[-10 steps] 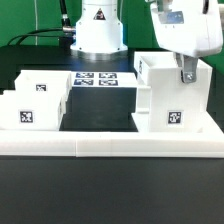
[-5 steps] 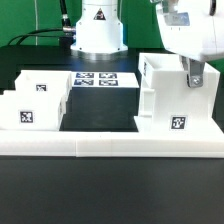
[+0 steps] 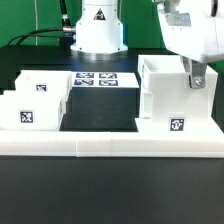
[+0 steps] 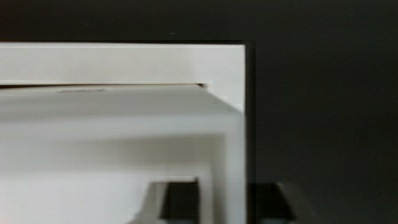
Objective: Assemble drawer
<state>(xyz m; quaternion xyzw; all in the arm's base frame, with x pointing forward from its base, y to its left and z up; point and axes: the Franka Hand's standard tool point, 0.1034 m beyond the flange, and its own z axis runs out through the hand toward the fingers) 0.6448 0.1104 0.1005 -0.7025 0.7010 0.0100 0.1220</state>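
Note:
A white open-topped drawer box [image 3: 160,98] with a marker tag on its front stands on the exterior view's right. My gripper [image 3: 190,74] reaches down from above and is shut on the box's front wall, one finger inside and one outside. In the wrist view the gripper [image 4: 226,204] straddles that thin white wall [image 4: 224,140], with a dark fingertip [image 4: 178,200] on either side of it. A second white stepped part [image 3: 38,100] with two tags sits on the exterior view's left, apart from the box.
The marker board [image 3: 97,79] lies at the back, between the two parts. A long white rail [image 3: 100,148] runs across the front. The robot base [image 3: 97,30] stands behind the marker board.
The drawer box has shifted slightly toward the front rail with my gripper on its wall; its front tag sits lower. The left part has not moved.

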